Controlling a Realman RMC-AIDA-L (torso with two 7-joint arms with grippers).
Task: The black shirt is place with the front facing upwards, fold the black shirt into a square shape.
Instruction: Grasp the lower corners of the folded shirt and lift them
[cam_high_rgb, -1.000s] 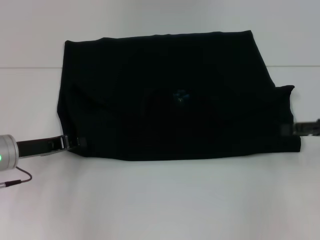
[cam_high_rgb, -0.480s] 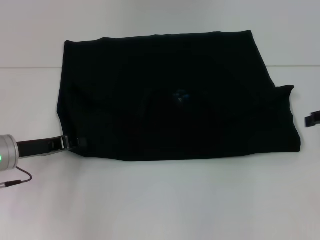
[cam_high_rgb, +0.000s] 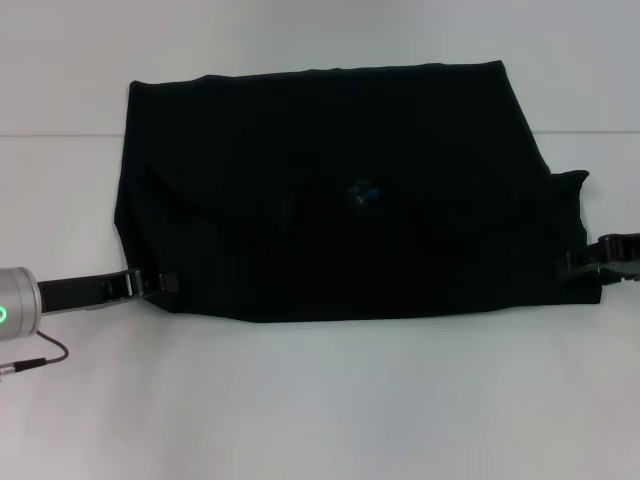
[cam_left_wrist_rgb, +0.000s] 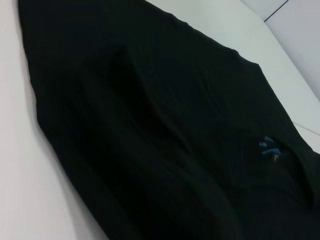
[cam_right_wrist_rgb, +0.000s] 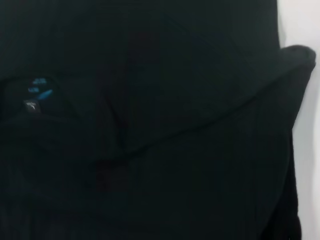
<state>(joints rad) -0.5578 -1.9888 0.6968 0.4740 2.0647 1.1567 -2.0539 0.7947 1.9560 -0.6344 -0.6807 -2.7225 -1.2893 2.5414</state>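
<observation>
The black shirt (cam_high_rgb: 340, 190) lies flat on the white table (cam_high_rgb: 330, 400) as a wide, roughly rectangular shape, its small blue neck label (cam_high_rgb: 361, 190) near the middle. My left gripper (cam_high_rgb: 160, 284) reaches in low from the left and meets the shirt's near left corner. At the shirt's near right edge sits my right gripper (cam_high_rgb: 575, 265), dark against the fabric. Black cloth (cam_left_wrist_rgb: 150, 125) and the label (cam_left_wrist_rgb: 267, 147) fill the left wrist view. The right wrist view shows folded cloth (cam_right_wrist_rgb: 150, 150) and the label (cam_right_wrist_rgb: 37, 87).
A thin cable (cam_high_rgb: 40, 355) trails from the left arm's silver wrist (cam_high_rgb: 15, 310) near the left border. A faint seam (cam_high_rgb: 60, 135) crosses the table behind the shirt. White tabletop stretches in front of the shirt.
The right gripper drew back toward the right border half a second ago, then returned to the shirt's near right edge. The left gripper barely shifted. The shirt kept its shape.
</observation>
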